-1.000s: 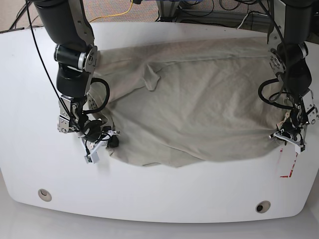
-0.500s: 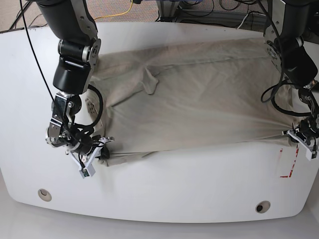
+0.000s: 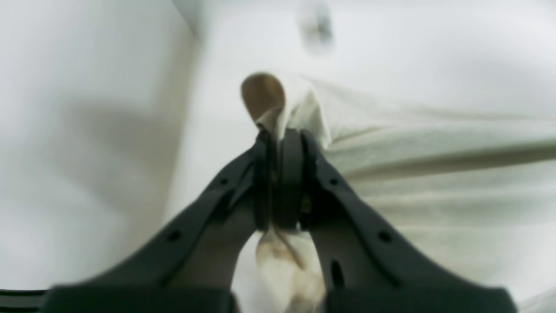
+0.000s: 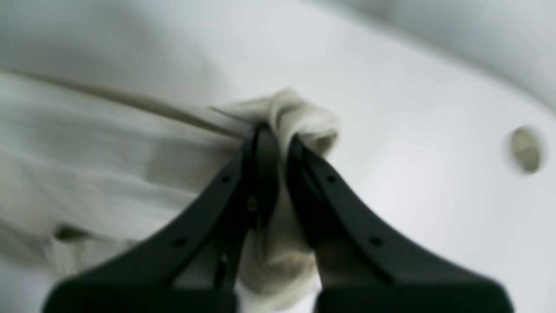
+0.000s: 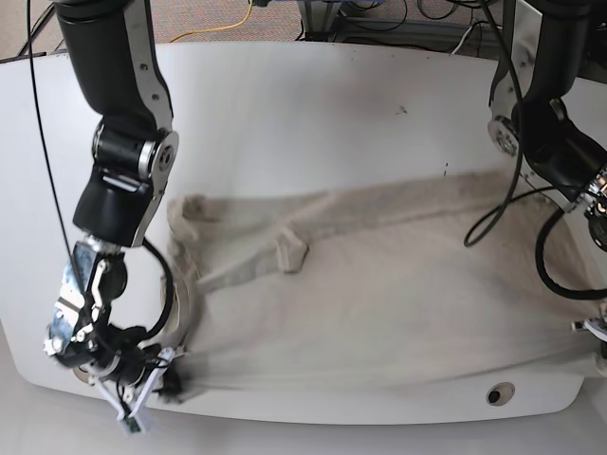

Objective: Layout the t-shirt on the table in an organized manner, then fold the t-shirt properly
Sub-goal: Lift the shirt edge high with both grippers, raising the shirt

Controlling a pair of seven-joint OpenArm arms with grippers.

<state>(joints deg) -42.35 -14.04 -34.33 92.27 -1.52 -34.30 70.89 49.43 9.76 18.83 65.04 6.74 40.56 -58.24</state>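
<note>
The pale khaki-grey t-shirt lies stretched across the front half of the white table, with its lower edge close to the table's front rim. At the base view's lower left, my right gripper is shut on a bunched corner of the cloth. In the right wrist view, the right gripper pinches a wad of t-shirt. At the base view's far right edge my left gripper is partly cut off. In the left wrist view, the left gripper is shut on a fold of t-shirt.
A round metal grommet sits by the front edge just below the shirt's hem, and another grommet shows to the right in the right wrist view. Cables and equipment lie beyond the table's back edge. A small raised fold stands on the shirt.
Both arms have drawn toward the front edge, dragging the shirt from the back half of the table to the front half and pulling it taut between them.
</note>
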